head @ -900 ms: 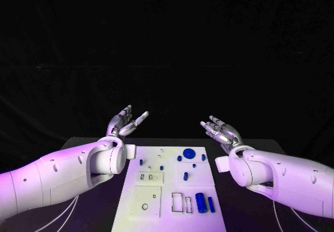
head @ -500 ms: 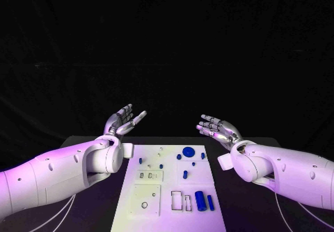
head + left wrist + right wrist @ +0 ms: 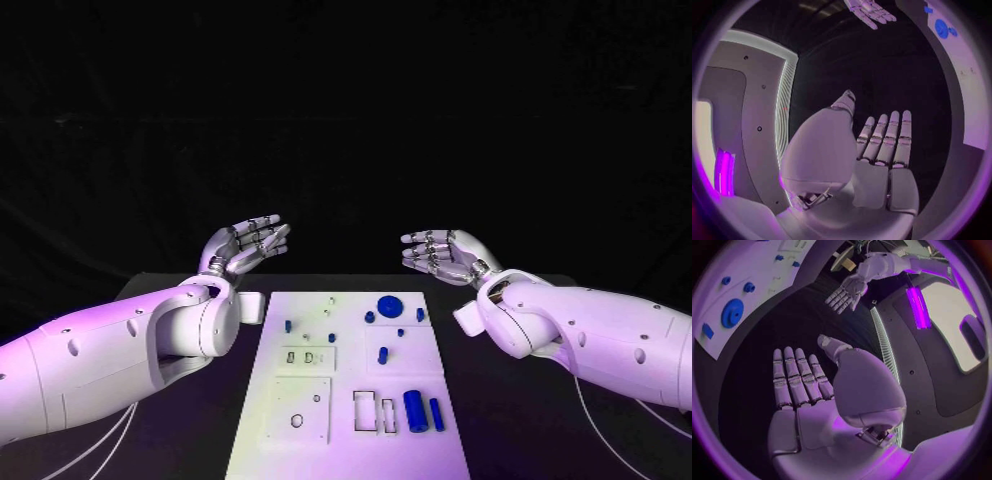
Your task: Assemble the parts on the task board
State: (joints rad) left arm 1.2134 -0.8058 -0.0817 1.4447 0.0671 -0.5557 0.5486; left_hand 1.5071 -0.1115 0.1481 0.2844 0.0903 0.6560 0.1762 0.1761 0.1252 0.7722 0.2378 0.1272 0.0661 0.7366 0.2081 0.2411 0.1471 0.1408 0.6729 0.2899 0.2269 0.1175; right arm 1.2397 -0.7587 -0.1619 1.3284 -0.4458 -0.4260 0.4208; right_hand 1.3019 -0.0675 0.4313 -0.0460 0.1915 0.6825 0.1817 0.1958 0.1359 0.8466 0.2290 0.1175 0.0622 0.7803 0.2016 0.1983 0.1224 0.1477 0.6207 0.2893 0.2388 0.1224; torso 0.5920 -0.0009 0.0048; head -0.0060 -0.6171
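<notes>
Both robot hands, the left robot hand (image 3: 245, 243) and the right robot hand (image 3: 446, 254), hang released with fingers apart above the far end of the task board (image 3: 346, 420), grasping nothing.

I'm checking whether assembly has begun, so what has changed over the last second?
Both silver hands, left and right, have partly closed above the far end of the white task board. Neither took hold of anything. The small blue parts, including the blue round disc, lie as before.
</notes>
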